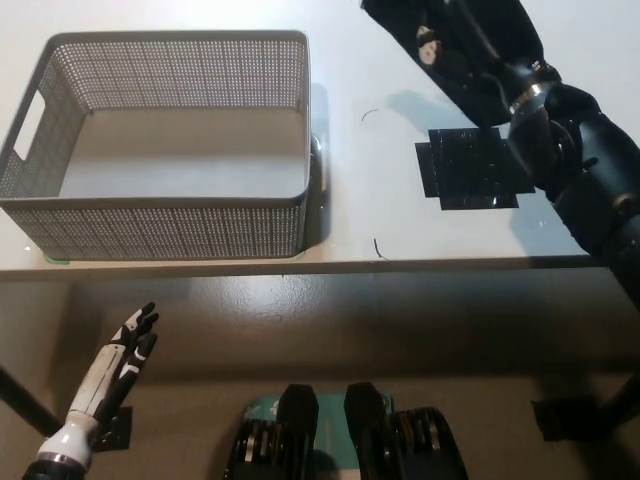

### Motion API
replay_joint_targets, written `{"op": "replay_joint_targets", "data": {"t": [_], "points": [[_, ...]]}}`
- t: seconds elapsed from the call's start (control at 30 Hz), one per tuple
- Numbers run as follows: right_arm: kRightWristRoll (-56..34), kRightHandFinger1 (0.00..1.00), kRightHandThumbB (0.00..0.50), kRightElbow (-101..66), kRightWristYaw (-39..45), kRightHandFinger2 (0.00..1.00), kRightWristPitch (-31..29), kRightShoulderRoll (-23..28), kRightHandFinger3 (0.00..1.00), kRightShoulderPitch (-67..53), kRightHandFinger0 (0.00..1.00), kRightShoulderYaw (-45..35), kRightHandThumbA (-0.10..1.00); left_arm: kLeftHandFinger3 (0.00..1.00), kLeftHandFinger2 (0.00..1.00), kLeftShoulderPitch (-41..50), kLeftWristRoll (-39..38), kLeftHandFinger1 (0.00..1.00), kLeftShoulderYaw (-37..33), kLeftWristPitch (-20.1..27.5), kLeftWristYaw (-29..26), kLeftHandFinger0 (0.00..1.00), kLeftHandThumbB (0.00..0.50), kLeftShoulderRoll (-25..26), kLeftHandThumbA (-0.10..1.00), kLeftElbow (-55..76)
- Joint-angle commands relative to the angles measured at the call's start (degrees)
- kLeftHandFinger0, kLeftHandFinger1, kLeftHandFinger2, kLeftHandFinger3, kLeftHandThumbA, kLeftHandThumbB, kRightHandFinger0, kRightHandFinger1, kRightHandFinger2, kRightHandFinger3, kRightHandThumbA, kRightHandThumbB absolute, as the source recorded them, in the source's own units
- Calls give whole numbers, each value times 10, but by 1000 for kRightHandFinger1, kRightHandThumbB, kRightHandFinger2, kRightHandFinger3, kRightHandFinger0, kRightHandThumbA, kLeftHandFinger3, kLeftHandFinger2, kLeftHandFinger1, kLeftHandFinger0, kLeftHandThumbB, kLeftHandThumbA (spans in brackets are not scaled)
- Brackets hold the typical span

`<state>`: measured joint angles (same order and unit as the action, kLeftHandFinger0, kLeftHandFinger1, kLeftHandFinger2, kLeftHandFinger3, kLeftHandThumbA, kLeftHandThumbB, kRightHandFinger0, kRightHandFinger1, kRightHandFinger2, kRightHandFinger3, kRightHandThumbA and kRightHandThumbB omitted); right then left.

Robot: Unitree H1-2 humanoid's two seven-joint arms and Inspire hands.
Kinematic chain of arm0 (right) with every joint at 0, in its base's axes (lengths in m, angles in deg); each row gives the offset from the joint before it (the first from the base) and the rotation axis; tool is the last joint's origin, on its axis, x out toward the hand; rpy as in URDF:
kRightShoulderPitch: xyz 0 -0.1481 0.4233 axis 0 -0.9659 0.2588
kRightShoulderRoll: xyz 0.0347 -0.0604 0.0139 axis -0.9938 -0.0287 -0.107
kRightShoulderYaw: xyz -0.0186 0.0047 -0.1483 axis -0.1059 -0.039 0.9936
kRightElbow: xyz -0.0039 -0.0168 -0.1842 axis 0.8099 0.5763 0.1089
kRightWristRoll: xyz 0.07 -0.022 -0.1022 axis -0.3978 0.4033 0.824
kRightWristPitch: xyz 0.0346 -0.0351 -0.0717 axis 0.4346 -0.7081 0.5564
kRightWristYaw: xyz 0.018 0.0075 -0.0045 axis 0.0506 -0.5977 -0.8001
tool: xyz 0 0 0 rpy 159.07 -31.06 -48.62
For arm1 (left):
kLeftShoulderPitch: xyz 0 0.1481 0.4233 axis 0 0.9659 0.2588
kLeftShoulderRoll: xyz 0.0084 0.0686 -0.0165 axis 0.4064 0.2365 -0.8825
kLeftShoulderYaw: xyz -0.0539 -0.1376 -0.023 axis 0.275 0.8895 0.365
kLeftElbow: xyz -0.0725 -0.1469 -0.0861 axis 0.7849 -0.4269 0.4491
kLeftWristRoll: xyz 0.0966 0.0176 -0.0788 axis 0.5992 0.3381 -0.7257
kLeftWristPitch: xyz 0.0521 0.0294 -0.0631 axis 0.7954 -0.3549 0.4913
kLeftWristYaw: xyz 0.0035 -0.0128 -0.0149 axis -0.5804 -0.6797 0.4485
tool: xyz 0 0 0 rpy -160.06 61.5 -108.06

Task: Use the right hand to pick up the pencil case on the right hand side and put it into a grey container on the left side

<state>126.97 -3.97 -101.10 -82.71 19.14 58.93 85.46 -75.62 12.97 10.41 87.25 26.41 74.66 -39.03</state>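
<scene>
Seen from the head camera, the robot's black right hand [470, 45] grips a soft black fabric pencil case [405, 25], lifted above the white desk [380, 190]. Below the hand lies a black square patch [470, 168]. Well to its left stands the grey perforated plastic container [160, 215]. The white left hand [125, 355] hangs below the desk edge, fingers apart.

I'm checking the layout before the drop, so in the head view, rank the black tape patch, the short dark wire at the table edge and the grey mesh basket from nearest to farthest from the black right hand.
1. Black tape patch, just below the right hand, which holds the black pencil case.
2. Short dark wire, at the table's front edge, lower left of the hand.
3. Grey mesh basket, far left.
</scene>
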Motion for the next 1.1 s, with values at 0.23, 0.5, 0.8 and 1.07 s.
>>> {"op": "replay_joint_targets", "data": {"t": [0.23,0.5,0.8,1.07], "points": [[-7,420,178,-266,68,768,38,-8,852,58,0,-56,-100,1000,1000,13,9,1000,-8,17,5,1000,500,16,1000,14],[12,320,191,-293,91,733,61,-74,693,97,0,-45,-100,1000,1000,13,12,1000,-16,19,11,1000,500,16,1000,8],[24,373,229,-195,54,777,59,-152,853,149,0,-38,-100,1000,1000,11,17,1000,-27,14,15,1000,500,18,1000,10],[23,291,257,-38,-3,761,22,-211,652,194,0,-35,-100,1000,1000,6,23,1000,-40,27,18,1000,500,16,1000,7]]}}
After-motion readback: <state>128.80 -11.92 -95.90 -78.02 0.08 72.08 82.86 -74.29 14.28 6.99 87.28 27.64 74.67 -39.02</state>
